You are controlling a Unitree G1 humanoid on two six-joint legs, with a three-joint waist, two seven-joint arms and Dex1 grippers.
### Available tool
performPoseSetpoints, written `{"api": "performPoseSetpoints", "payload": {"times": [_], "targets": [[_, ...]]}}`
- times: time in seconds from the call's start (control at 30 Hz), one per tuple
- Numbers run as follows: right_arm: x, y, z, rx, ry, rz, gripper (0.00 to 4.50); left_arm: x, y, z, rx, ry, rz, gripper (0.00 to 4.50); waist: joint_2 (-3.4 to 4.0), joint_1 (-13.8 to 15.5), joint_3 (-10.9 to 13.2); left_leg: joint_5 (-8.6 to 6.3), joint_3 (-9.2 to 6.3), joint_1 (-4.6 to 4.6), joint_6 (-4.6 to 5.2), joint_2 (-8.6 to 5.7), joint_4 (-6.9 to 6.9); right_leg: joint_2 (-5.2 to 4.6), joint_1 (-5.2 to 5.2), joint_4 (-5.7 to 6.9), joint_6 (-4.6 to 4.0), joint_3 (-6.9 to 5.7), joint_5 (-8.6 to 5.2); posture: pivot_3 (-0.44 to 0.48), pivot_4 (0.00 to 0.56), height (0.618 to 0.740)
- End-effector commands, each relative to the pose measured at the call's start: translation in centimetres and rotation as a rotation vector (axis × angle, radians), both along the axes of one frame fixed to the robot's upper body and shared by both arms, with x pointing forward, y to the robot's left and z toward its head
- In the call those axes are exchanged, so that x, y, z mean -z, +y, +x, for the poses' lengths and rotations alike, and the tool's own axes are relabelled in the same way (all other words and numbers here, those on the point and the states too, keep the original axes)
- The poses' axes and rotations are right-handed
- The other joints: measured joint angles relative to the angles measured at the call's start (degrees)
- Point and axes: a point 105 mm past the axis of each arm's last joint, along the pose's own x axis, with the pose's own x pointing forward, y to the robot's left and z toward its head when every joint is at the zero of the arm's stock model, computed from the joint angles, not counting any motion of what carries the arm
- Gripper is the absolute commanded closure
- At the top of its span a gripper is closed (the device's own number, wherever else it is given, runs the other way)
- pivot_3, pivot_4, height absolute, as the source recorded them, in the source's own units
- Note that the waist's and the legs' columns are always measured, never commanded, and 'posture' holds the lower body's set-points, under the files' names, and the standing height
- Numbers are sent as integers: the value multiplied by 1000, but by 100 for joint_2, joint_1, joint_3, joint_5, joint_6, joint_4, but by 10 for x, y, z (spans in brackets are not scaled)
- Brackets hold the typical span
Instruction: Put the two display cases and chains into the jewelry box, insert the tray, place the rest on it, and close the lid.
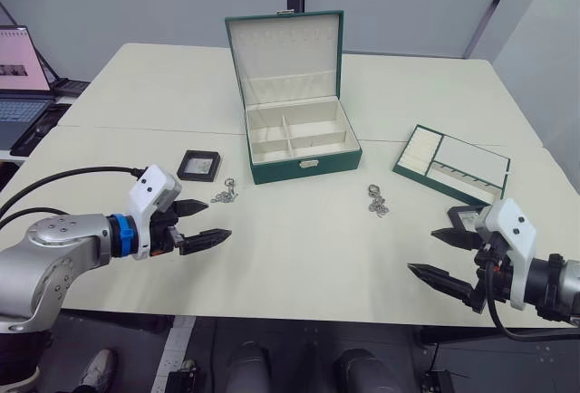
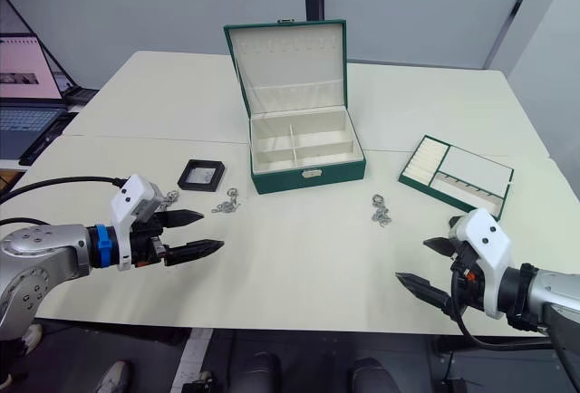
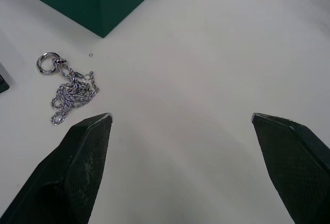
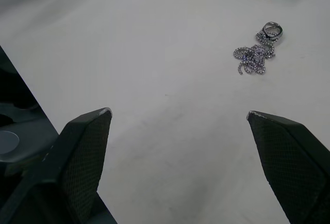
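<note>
Left eye view: dark green cream-lined jewelry box (image 1: 304, 150) open at 12 o'clock, silver chain bunches (image 1: 224, 195) flanking its front. Left gripper (image 1: 201, 224) at 9 o'clock and right gripper (image 1: 440, 255) at 4 o'clock, both spread wide, holding nothing.

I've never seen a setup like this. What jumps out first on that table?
The open green jewelry box stands mid-table, its lid raised and cream compartments bare. Its tray lies apart to the right, and two little silver chains lie in front of the box. The left gripper and the right gripper hover open over the near edge.
</note>
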Motion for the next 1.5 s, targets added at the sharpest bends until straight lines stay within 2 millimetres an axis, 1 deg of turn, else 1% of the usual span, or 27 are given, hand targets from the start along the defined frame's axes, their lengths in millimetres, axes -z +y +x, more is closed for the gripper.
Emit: {"api": "performPoseSetpoints", "payload": {"times": [0.03,0.1,0.2,0.37,0.47,0.6,0.67,0.77,0.83,0.97,1.07,1.1,1.17,1.27,1.4,1.5], "targets": [[-6,2,4,-11,-44,-20,31,-9,-2,3,10,-43,13,0,0,0,0,0,0,0,0,0,0,0,0,0,0,0,0,0,150,737],[-6,3,5,-15,-41,-4,31,-10,-3,4,11,-45,6,0,0,-2,0,0,0,0,0,0,0,0,0,0,0,0,0,0,150,737],[-7,2,8,-5,-49,-11,663,-11,-3,5,9,-43,-1,606,0,-2,0,0,-1,0,0,0,0,0,0,0,0,0,0,0,150,737],[-9,0,17,3,-62,-21,2356,-12,-2,10,-4,-48,5,2185,0,-1,0,0,-1,0,0,0,0,0,0,0,0,-1,0,0,150,737],[-12,-2,34,26,-91,-42,3094,-12,-2,21,-35,-62,15,3152,0,-5,0,0,-1,0,0,-2,1,0,0,0,0,0,0,0,150,737],[-20,-2,63,41,-147,-56,4077,-14,-2,42,-97,-80,24,4491,1,-2,0,1,-2,0,0,-2,2,0,-3,2,0,-1,0,0,150,737],[-25,-2,81,51,-170,-62,4488,-14,-4,52,-115,-90,37,4500,1,-6,0,4,-2,0,-5,-2,3,0,-3,2,-1,-1,0,0,150,737],[-30,-5,107,72,-199,-92,4488,-14,-7,68,-142,-99,65,4500,1,-2,1,7,0,-2,-10,-2,3,0,-7,2,-1,0,1,0,150,737],[-31,-6,123,73,-214,-120,4488,-15,-8,82,-178,-117,100,4500,2,2,1,7,0,-1,-10,-1,5,0,-8,3,-1,-1,1,0,150,737],[-33,-9,160,95,-224,-142,4488,-20,-12,113,-244,-136,107,4500,2,6,2,9,2,-5,-12,-3,8,0,-11,3,-1,-1,1,0,150,737],[-31,-8,180,89,-229,-164,4488,-18,-14,134,-288,-146,133,4500,4,6,5,11,3,-8,-16,-3,12,0,-16,4,-2,-3,1,0,150,737],[-29,-8,186,84,-232,-176,4488,-16,-17,138,-287,-146,138,4500,4,6,5,11,4,-7,-16,-2,34,0,-12,4,-2,-4,1,0,150,737],[-28,-6,196,82,-240,-193,4488,-11,-24,145,-272,-138,147,4500,5,-1,5,11,8,-10,-16,0,34,0,-19,3,-2,-4,1,0,150,737],[-25,-4,209,81,-247,-211,4488,-4,-29,155,-287,-122,154,4500,5,-2,5,12,13,-11,-17,2,30,0,-23,4,-2,-4,1,0,150,737],[-19,7,224,75,-251,-208,4488,3,-34,162,-287,-105,171,4500,5,-22,5,12,15,-10,-18,3,30,0,-24,8,-2,-4,1,0,150,737],[-14,20,235,75,-264,-192,4488,5,-37,168,-288,-104,176,4500,6,-22,6,13,14,-9,-18,4,31,0,-23,12,-2,-6,1,0,150,737]]}}
